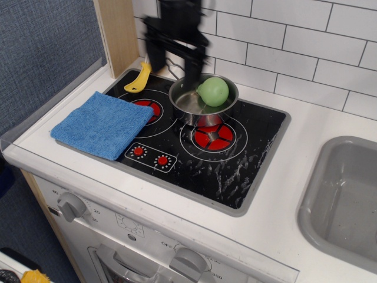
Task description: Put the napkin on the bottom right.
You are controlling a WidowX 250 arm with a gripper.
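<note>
Observation.image view: we have not yet touched the napkin.
It lies flat at the stove's near left; our gripper hovers far behind, fingers spread, holding nothing. Everything remains.

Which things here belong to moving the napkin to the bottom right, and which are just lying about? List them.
Part of the job:
blue napkin
gripper, blurred, fingers apart
stovetop, bottom right bare

Lying about:
metal pot
green pear-like toy in the pot
yellow brush
grey sink
</note>
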